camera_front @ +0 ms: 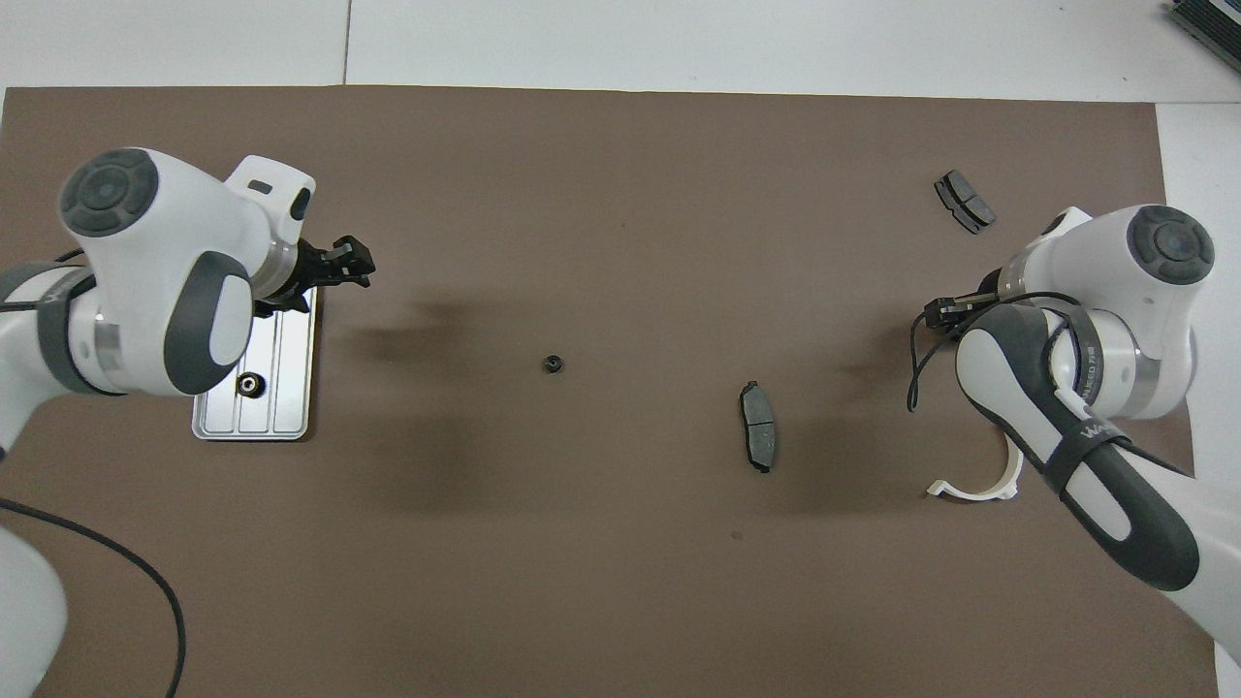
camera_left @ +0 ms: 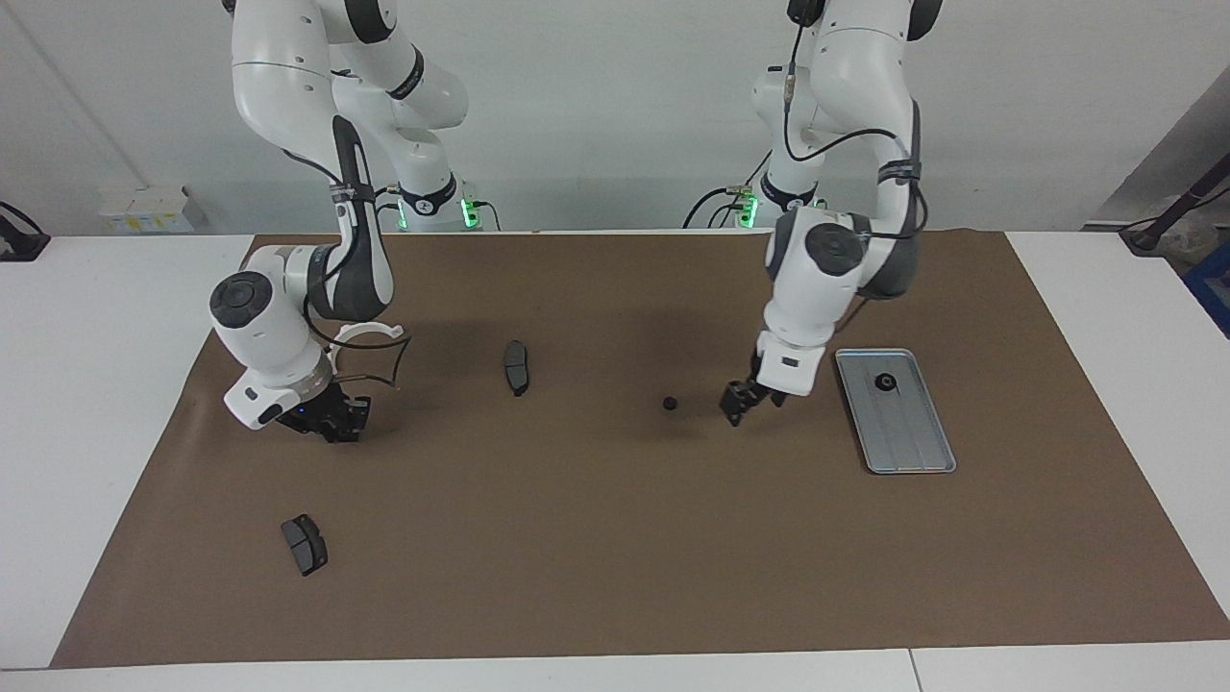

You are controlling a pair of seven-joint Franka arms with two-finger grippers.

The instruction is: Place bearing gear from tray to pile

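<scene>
Two small black bearing gears [camera_left: 671, 404] [camera_left: 884, 383], two dark grey curved brake pads [camera_left: 516, 366] [camera_left: 305, 544], one white half-ring bracket [camera_front: 974, 483], one ridged silver-grey metal tray [camera_left: 908, 437].

Bright, even light — soft shadows, seemingly sharp.

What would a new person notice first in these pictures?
First the two white arms over the brown mat: the left tool hangs beside the tray, the right tool near the white bracket. Then one small gear lying alone mid-mat, and another gear in the tray.
</scene>
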